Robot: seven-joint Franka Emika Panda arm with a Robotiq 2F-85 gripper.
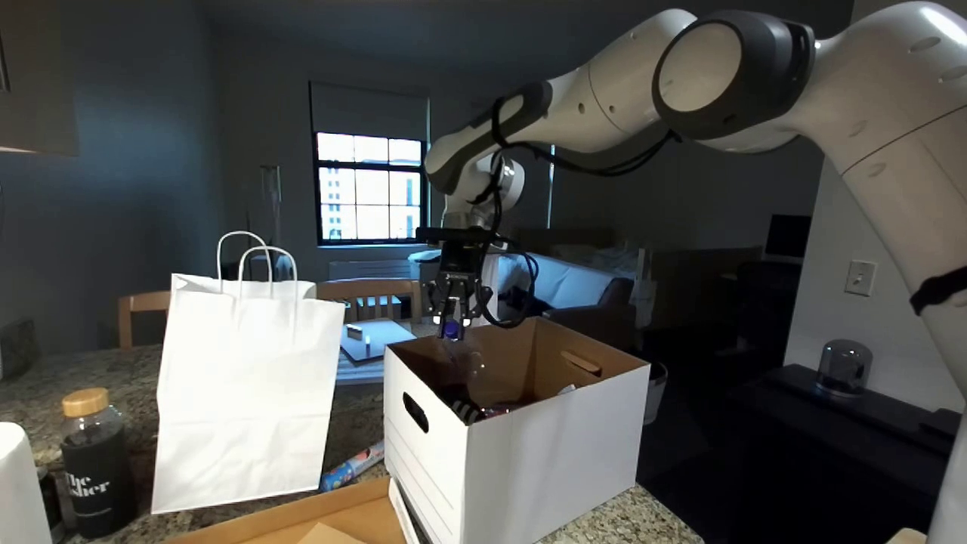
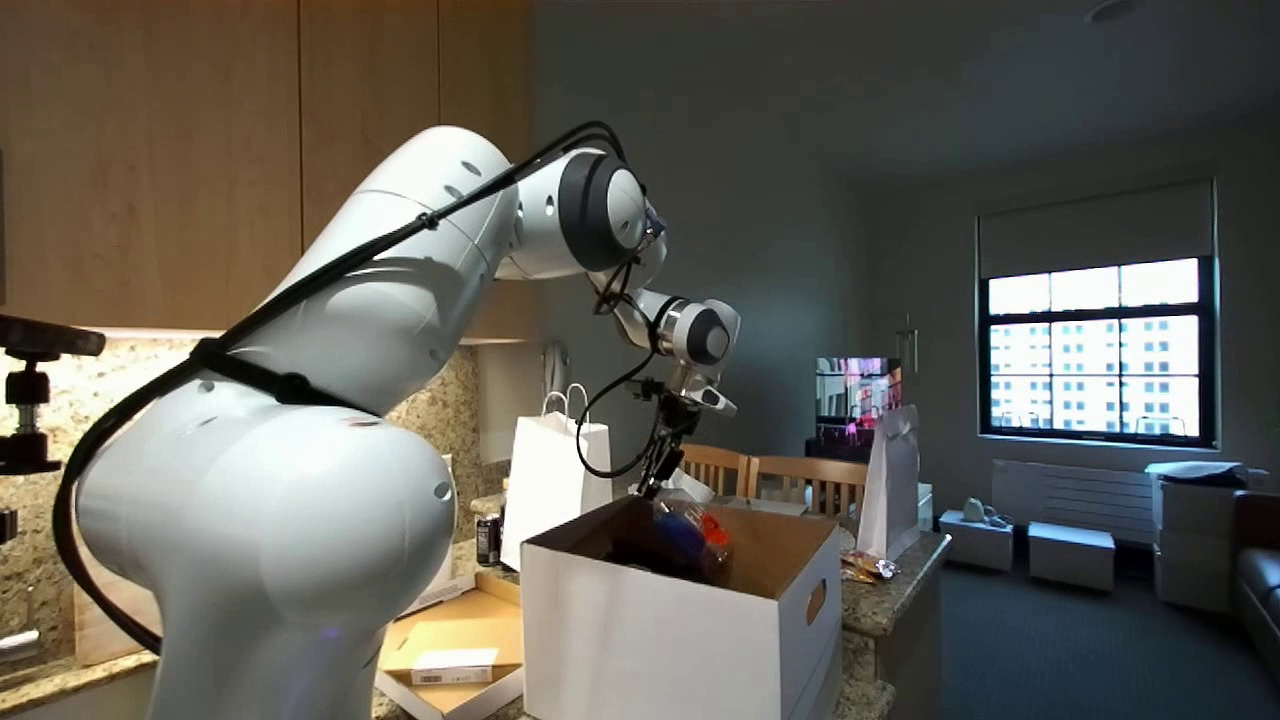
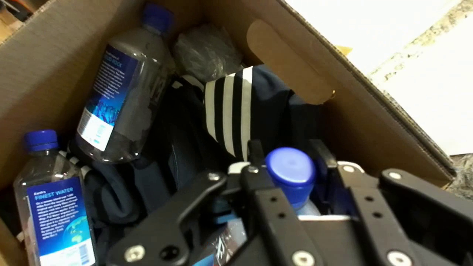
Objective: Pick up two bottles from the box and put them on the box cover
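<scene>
While the bottle (image 2: 690, 530) hangs tilted in the mouth of the box (image 1: 548, 461), the gripper (image 3: 289, 153) has its jaws clamped on it at the blue cap (image 3: 291, 170), a finger on each side, so yeah, that's a real grip. A second bottle (image 3: 122, 96) and a third bottle (image 3: 55, 214), same blue caps, are down in the box, the second one slanted beside a brown inner wall. Dark clothes (image 3: 273, 103) with white stripes are bunched up next to them, and some crumpled plastic (image 3: 207, 51) is in a corner of the box, just beside the second bottle's cap.

Right next to the box is the box cover (image 1: 370, 508), far as I can tell, a shallow thing lying brown side up with a loose bit of cardboard (image 2: 430, 637) in it. Near that same end of the box there's a paper bag (image 1: 245, 400), and a blue tube (image 1: 351, 466) lies between bag and box. A drinking bottle (image 1: 97, 472) with a wooden lid stands well apart from the box, farther off than the bag. Off the box's opposite end, another white bag (image 2: 893, 490) stands with a shiny wrapper (image 2: 868, 567) just beside it. Box sits on a speckled counter (image 1: 627, 521), and the arm (image 1: 604, 98) reaches over it.
</scene>
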